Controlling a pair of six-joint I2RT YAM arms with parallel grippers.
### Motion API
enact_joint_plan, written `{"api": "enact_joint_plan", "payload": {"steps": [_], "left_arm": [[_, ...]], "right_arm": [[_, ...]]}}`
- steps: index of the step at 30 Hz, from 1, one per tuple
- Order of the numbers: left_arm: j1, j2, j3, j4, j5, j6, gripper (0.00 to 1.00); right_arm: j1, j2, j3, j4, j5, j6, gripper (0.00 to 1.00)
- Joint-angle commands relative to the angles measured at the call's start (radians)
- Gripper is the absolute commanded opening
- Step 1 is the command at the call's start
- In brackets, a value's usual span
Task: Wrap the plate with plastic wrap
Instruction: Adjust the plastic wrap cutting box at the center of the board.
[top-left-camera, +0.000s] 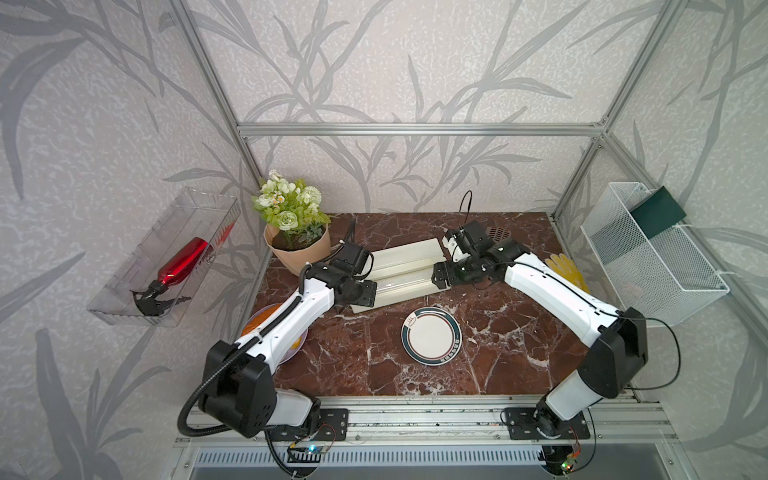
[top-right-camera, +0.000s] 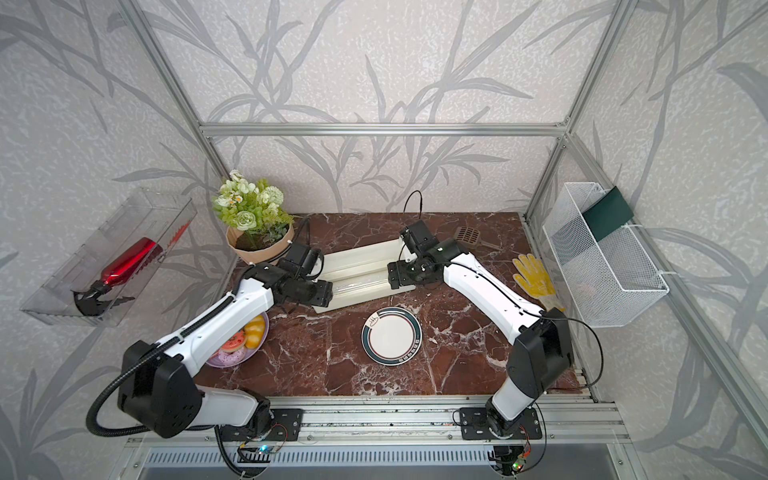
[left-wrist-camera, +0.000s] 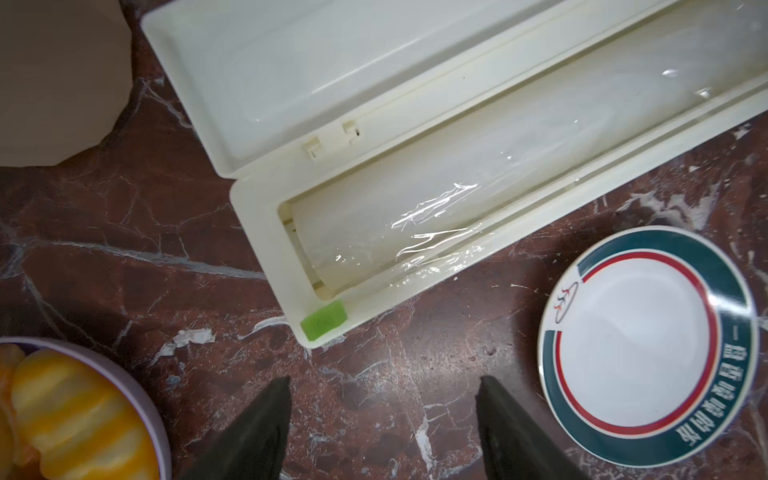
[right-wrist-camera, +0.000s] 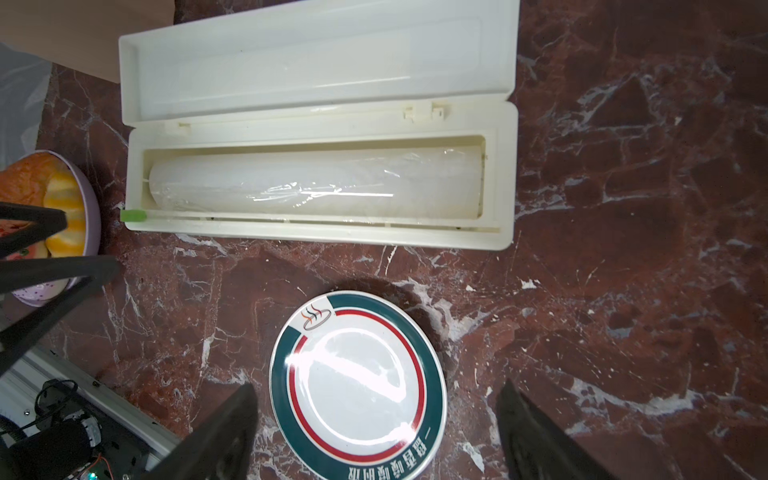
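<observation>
The plate (top-left-camera: 431, 336) (top-right-camera: 391, 336), white with a dark green rim and a red ring, lies empty on the marble table. Behind it the cream dispenser box (top-left-camera: 405, 272) (top-right-camera: 357, 274) lies with its lid open. The plastic wrap (left-wrist-camera: 415, 216) (right-wrist-camera: 316, 187) is a shiny roll inside it, a crinkled edge lying over the front lip. My left gripper (left-wrist-camera: 384, 380) hovers open above the box's end with the green tab (left-wrist-camera: 324, 320). My right gripper (right-wrist-camera: 377, 384) hovers open above the box's other end, the plate (right-wrist-camera: 357, 382) below it. Neither holds anything.
A purple plate (top-right-camera: 226, 365) (left-wrist-camera: 129, 380) of pastries sits under my left arm. A potted flower (top-left-camera: 297, 245) stands at the back left. A yellow glove (top-right-camera: 532, 276) and a brown slotted scoop (top-right-camera: 469, 237) lie at the back right. A wire basket (top-left-camera: 656, 257) hangs on the right wall.
</observation>
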Motion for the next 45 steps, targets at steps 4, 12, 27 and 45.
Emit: {"api": "enact_joint_plan", "payload": {"steps": [4,12,27,45], "left_arm": [[-0.003,0.119,0.101,-0.025,-0.034,0.028,0.64],[0.006,0.229,0.197,-0.037,-0.027,0.048,0.62],[0.044,0.282,0.154,-0.017,0.051,0.051,0.54],[0.057,0.312,0.154,-0.017,0.051,0.061,0.3]], "right_arm": [[-0.001,0.123,0.118,-0.067,-0.015,-0.004,0.86],[-0.022,0.165,0.153,-0.059,-0.043,-0.007,0.82],[-0.045,0.304,0.252,-0.102,-0.015,0.11,0.74],[-0.016,0.589,0.522,-0.242,0.087,0.185,0.64]]}}
